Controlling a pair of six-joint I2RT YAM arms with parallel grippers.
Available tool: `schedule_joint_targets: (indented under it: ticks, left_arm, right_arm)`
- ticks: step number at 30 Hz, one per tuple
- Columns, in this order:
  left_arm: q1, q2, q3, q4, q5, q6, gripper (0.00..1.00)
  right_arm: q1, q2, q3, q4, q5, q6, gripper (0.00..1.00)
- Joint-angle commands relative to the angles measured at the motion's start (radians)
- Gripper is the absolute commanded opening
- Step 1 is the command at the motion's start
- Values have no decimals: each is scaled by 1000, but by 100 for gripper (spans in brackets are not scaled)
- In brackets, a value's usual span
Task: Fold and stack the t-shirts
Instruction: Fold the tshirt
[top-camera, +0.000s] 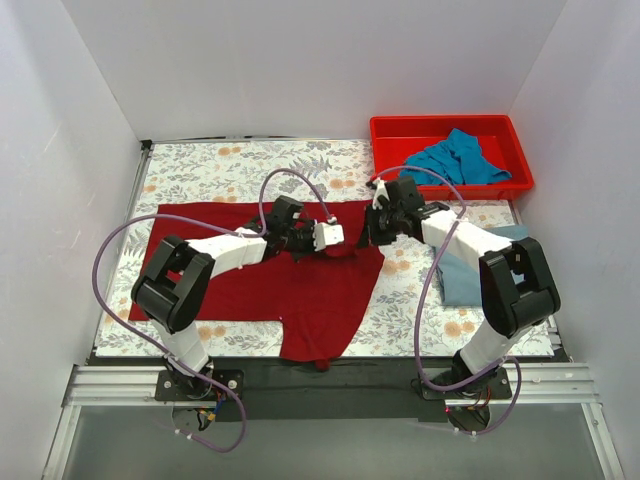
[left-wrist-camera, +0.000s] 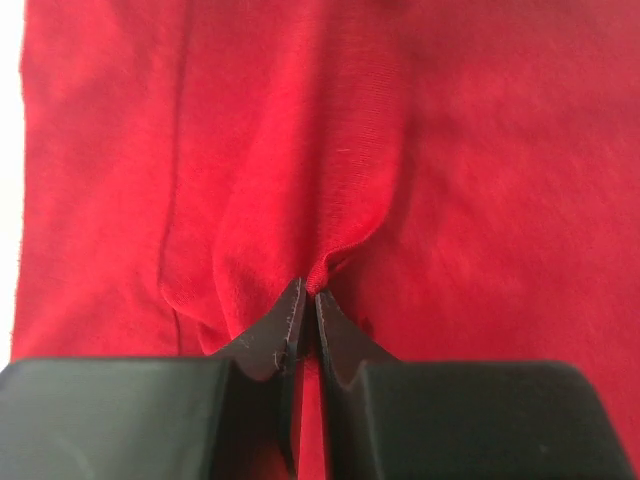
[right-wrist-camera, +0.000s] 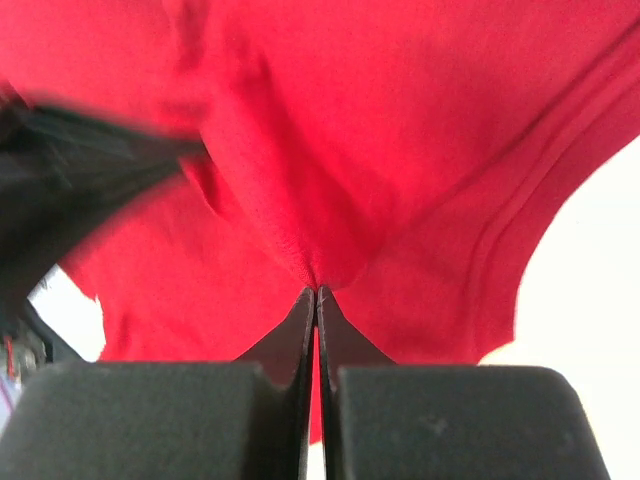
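White walls (top-camera: 300, 60) close in on three sides of a floral-patterned table (top-camera: 220, 165), where two robot arms meet just past centre over a dark red t-shirt (top-camera: 300, 290). The shirt spreads from the middle of the table out toward 9 o'clock, and one part runs down to the near edge at 6 o'clock.

The left gripper (left-wrist-camera: 308, 290) has its jaws drawn tight together, tips all but touching, with a small ridge of red cloth nipped between them. From that pinch the fabric rises in a soft fold toward 12 o'clock in the left wrist view. The right gripper (right-wrist-camera: 316, 292) is closed just as narrowly on its own peak of the same shirt, and a hemmed edge of the garment curves away toward 4 o'clock in the right wrist view. From above, the two pinch points sit close beside each other on the right part of the shirt, where the cloth is bunched up off the table.

Three t-shirts can be counted. Besides the dark red one in both grips, a grey-blue t-shirt (top-camera: 460, 285) lies at 3 o'clock, partly under the right arm. A teal-blue t-shirt (top-camera: 455, 158) lies crumpled in the single red bin (top-camera: 440, 121) at 1 o'clock. There are two arms, each trailing one purple cable (top-camera: 105, 250).
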Motion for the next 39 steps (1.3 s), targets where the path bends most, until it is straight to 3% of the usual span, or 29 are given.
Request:
schedule_joint_targets:
  ticks: [1, 14, 18, 23, 25, 26, 28, 29, 32, 35, 39]
  left_arm:
    - [38, -68, 69, -205, 119, 84, 1]
    - [76, -12, 247, -431, 168, 247, 3]
    - [76, -13, 235, -497, 167, 308, 4]
    - [76, -19, 185, -520, 176, 314, 14]
    - [76, -21, 180, -561, 185, 319, 25]
    - [81, -28, 177, -598, 188, 325, 43]
    - [102, -45, 181, -632, 214, 319, 48]
    - [139, -61, 188, -664, 258, 295, 48]
    - [245, -74, 233, -682, 333, 198, 47]
    - [357, -94, 263, -664, 344, 23, 44]
    - [521, -113, 293, -522, 247, -245, 44]
  right_arm:
    - [18, -61, -45, -53, -57, -35, 1]
    - [30, -100, -37, -73, -54, -102, 1]
    - [47, -113, -63, -76, -64, -127, 1]
    - [102, -115, -91, -87, -68, -162, 3]
    - [103, -118, -93, -120, -64, -174, 11]
    - [103, -121, -93, -136, -59, -194, 25]
    - [102, -149, -86, -171, -41, -231, 39]
    - [100, -164, -79, -177, -33, -249, 51]
    - [94, -199, -18, -177, -5, -308, 73]
    - [94, -152, 85, -174, -5, -390, 77]
    - [97, 35, 254, -211, 33, -443, 66]
